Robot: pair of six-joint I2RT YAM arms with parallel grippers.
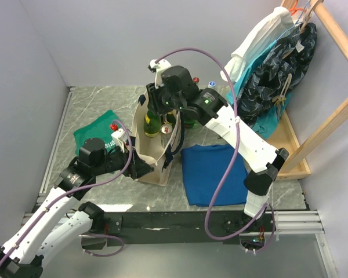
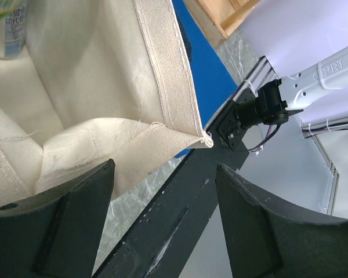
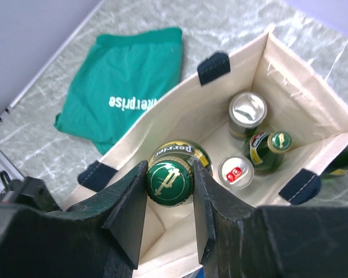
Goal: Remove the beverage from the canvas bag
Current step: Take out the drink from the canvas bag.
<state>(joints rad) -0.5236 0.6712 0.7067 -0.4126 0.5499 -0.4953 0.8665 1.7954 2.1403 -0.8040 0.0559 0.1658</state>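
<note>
The cream canvas bag [image 1: 153, 169] with navy handles stands upright mid-table. My right gripper [image 3: 169, 168] is shut on the green cap of a Perrier bottle [image 3: 177, 152], the beverage, whose neck rises above the bag's rim [image 1: 152, 123]. Inside the bag remain two cans [image 3: 247, 110] and a smaller green bottle [image 3: 271, 147]. My left gripper [image 2: 165, 168] is at the bag's near top corner, jaws apart with nothing between them. The canvas lies against its left finger [image 2: 75, 220].
A green cloth with white lettering [image 1: 95, 134] lies left of the bag, and a folded blue cloth [image 1: 211, 171] lies to its right. A wooden rack hung with bags [image 1: 278, 69] fills the far right. Another green bottle [image 1: 189, 121] stands to the right of the bag.
</note>
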